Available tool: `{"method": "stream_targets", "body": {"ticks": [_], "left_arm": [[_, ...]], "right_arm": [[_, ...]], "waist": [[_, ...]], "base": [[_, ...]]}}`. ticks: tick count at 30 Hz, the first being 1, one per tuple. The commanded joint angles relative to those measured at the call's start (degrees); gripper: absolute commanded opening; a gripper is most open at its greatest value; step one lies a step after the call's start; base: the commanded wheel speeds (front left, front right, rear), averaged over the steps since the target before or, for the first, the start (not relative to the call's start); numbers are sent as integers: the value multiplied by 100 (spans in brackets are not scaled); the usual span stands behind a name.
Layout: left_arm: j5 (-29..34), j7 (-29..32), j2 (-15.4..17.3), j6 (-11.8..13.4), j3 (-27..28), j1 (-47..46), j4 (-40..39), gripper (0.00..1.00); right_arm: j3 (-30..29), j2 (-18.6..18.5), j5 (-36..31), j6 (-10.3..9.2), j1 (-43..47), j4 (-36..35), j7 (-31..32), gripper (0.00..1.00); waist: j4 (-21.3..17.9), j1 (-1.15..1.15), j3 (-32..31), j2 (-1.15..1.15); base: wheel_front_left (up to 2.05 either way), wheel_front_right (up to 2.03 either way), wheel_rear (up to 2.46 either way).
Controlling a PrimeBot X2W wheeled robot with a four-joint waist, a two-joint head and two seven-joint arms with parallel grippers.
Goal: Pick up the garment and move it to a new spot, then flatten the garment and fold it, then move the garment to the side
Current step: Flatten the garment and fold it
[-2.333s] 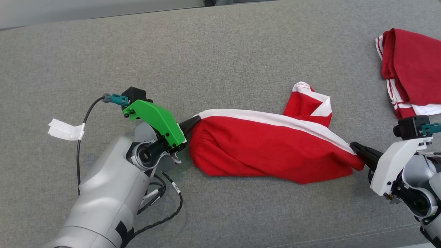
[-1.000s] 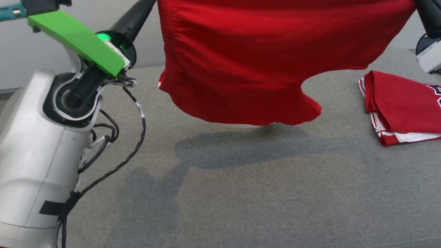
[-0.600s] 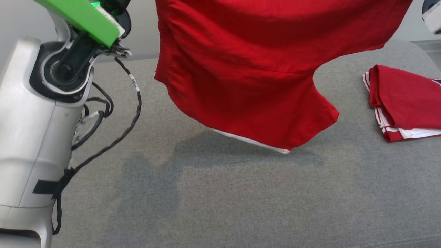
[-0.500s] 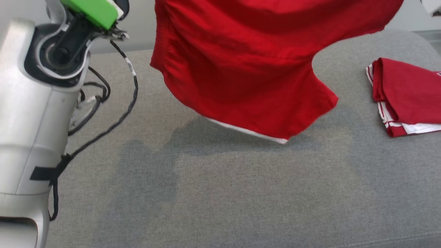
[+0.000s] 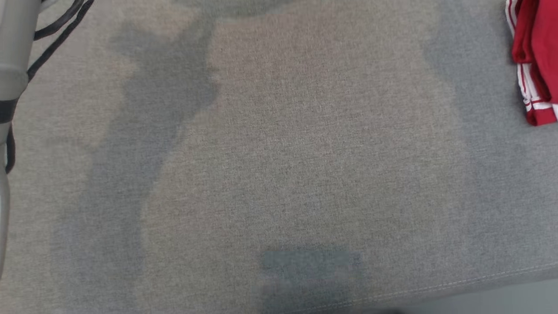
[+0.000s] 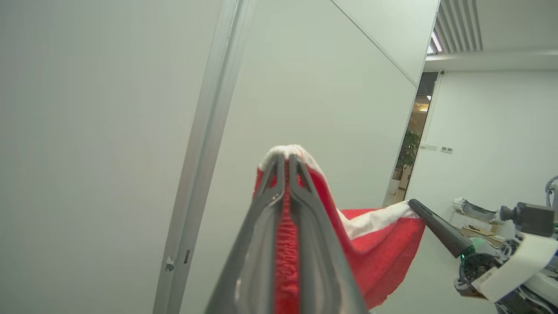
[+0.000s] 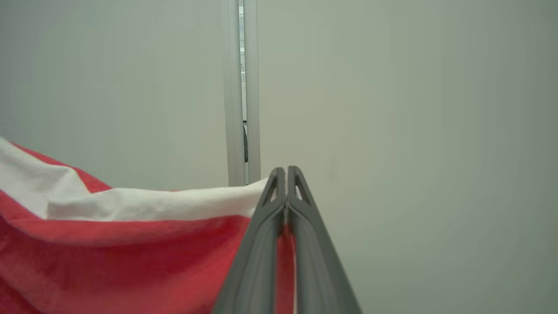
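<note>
While the red garment (image 6: 379,248) hangs in the air, stretched along its white band (image 7: 152,203), the left gripper (image 6: 286,159) pinches one end and the right gripper (image 7: 286,171) the other, jaws pressed onto cloth. It seems mid-carry to a new spot; next it needs lowering evenly onto the grey cushion (image 5: 279,152), clear of the folded red clothes (image 5: 534,56).

No legible text, brand, number or sign anywhere. Small white sticker (image 6: 481,278) on the right gripper (image 6: 412,203) wrist has marks too small to read. Wall plates (image 6: 445,149) by doorway: unreadable.
</note>
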Motion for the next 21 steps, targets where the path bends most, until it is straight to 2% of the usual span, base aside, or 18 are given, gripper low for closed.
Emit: {"method": "stream_targets", "body": {"ticks": [1,4,7,10,16,17,21], "left_arm": [[90,-237,150,-25,-212,-61,-78,0],[-7,-671,385,-26,-696,49,-341,0],[-176,-832,683,-23,-1062,383,-710,0],[19,-865,869,-23,-776,859,-1429,0],[743,-856,1040,-24,-331,2653,-2994,0],[743,-856,1040,-24,-331,2653,-2994,0],[1295,-854,1025,-24,-240,3822,-3576,0]], "right_arm": [[-18,45,-60,-3,-37,-11,-59,0],[-262,39,-203,-3,130,-413,-86,0],[-598,66,-440,-3,681,-949,-85,0],[-900,26,-644,-3,1256,-1502,-87,0],[-1569,-263,-813,-4,2979,-2695,-89,0],[-1569,-263,-813,-4,2979,-2695,-89,0],[-2049,-397,-902,-4,4292,-3521,-88,0]], "waist": [[-405,0,1266,0],[-453,0,1590,0],[-477,0,1757,0],[-463,0,1794,0],[-256,0,1458,0],[-256,0,1458,0],[-120,0,1127,0]], "base": [[0,0,0],[0,0,0],[0,0,0],[0,0,0],[0,0,0],[0,0,0],[0,0,0]]}}
